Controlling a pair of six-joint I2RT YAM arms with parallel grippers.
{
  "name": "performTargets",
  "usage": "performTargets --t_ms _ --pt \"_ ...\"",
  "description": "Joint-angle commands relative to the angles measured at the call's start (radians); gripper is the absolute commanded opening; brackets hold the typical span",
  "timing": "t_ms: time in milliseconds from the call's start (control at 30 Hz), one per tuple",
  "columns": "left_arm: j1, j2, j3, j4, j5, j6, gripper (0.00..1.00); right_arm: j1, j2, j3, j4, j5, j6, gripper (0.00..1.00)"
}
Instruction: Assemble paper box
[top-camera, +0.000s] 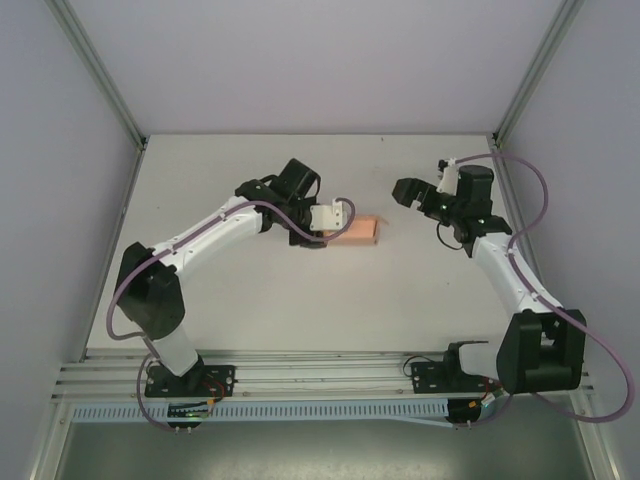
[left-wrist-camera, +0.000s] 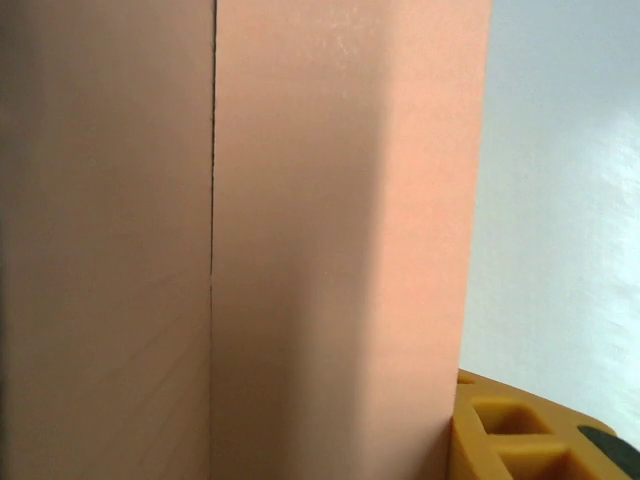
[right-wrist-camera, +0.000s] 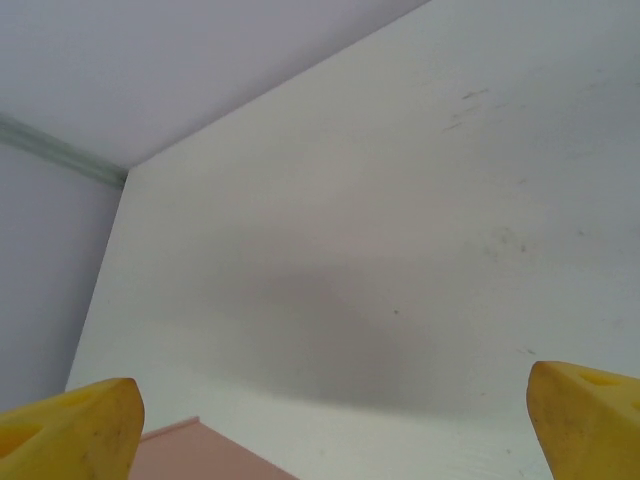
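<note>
- Left arm (top-camera: 215, 225) stretches from its base up and to the right, elbow bent, wrist aimed at the middle of the counter.
- Left end effector (top-camera: 342, 214) points right and grips the near end of the box (top-camera: 360, 232). One yellow finger (left-wrist-camera: 520, 435) lies against its edge.
- Right arm (top-camera: 500, 265) runs up from its base, wrist bent left.
- Right end effector (top-camera: 405, 190) points left, its fingers (right-wrist-camera: 70, 430) spread wide and holding nothing.
</note>
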Motion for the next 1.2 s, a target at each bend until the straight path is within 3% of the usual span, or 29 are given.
performTargets --t_ms 0,167,367,533,700,967,1167 --pt "0.019 0.039 -0.037 -0.213 0.053 -0.085 0.39 0.011 0.026 0.08 -0.031 -0.17 -0.281 0.96" --pt "0.035 0.064 -0.052 -0.212 0.074 -0.123 0.4 0.068 0.05 0.11 -0.12 -0.254 -0.477 0.92" --pt "0.068 0.146 0.001 -0.238 0.058 -0.168 0.4 0.26 0.087 0.17 -0.345 -0.017 -0.733 0.88" --pt "0.078 0.157 -0.036 -0.171 0.041 -0.158 0.4 0.305 0.116 0.173 -0.377 0.079 -0.751 0.84" --pt "0.083 0.203 -0.001 -0.169 0.043 -0.166 0.4 0.316 0.175 0.219 -0.435 0.067 -0.772 0.77" --pt "0.083 0.208 0.006 -0.166 0.034 -0.157 0.4 0.355 0.251 0.292 -0.529 0.131 -0.802 0.5" --pt "0.083 0.208 0.005 -0.164 0.032 -0.152 0.41 0.363 0.269 0.305 -0.545 0.145 -0.812 0.49"
